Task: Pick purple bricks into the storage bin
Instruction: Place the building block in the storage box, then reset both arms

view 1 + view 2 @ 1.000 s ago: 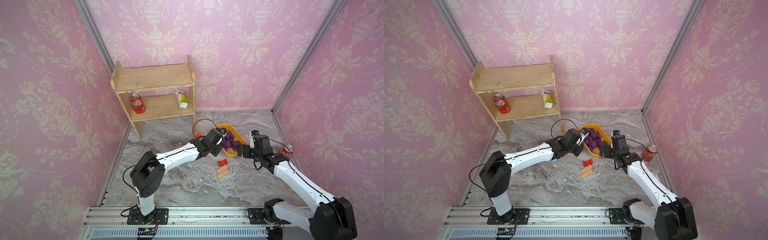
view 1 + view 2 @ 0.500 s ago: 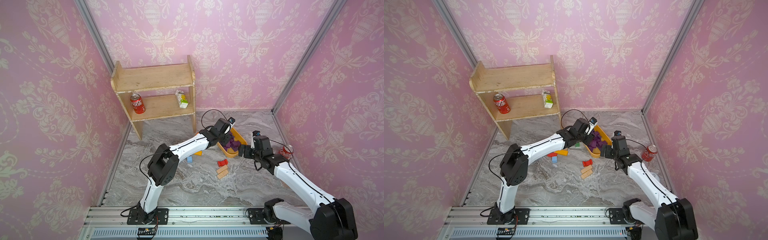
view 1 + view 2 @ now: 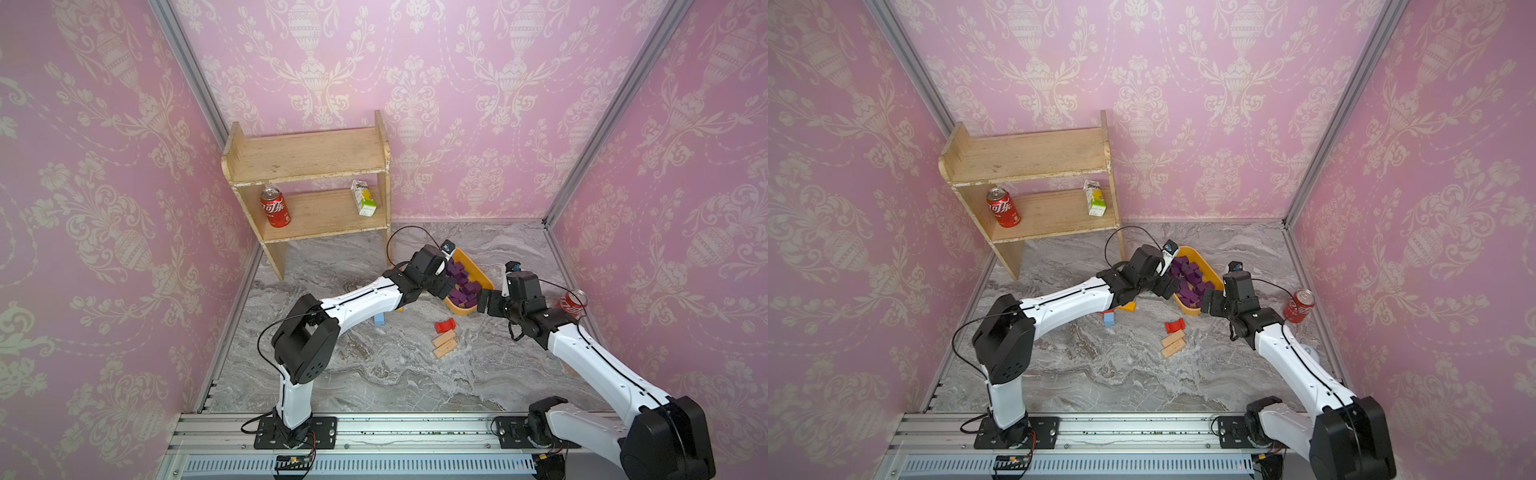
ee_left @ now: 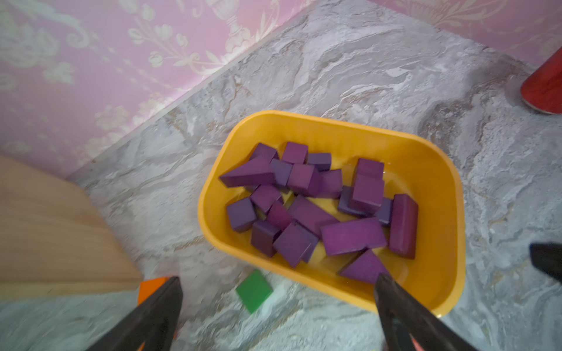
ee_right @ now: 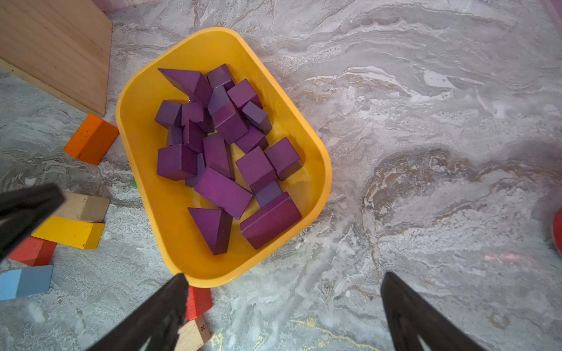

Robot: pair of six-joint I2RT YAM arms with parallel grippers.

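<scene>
The storage bin (image 3: 478,269) (image 3: 1209,271) is a yellow-orange tray on the marble floor, right of centre. Several purple bricks (image 3: 465,286) (image 3: 1187,279) lie piled inside it, seen closely in both wrist views (image 4: 307,212) (image 5: 222,188). My left gripper (image 3: 449,283) (image 4: 278,276) hangs open over the bin's (image 4: 334,121) left rim, nothing between its fingers; a purple wedge (image 4: 363,267) lies by one fingertip. My right gripper (image 3: 484,301) (image 5: 285,274) stands open and empty over bare floor at the bin's (image 5: 319,158) near corner.
A wooden shelf (image 3: 307,166) at the back left holds a cola can (image 3: 274,206) and a carton (image 3: 363,198). Another can (image 3: 573,301) stands right of the bin. Red (image 3: 444,325), tan (image 3: 444,345), blue (image 3: 379,320), orange (image 5: 91,138), yellow (image 5: 68,232) and green (image 4: 254,290) blocks lie near the bin.
My left arm has moved only a little at the bin's left rim, and its jaws have gone from shut to open. The right arm has stayed still.
</scene>
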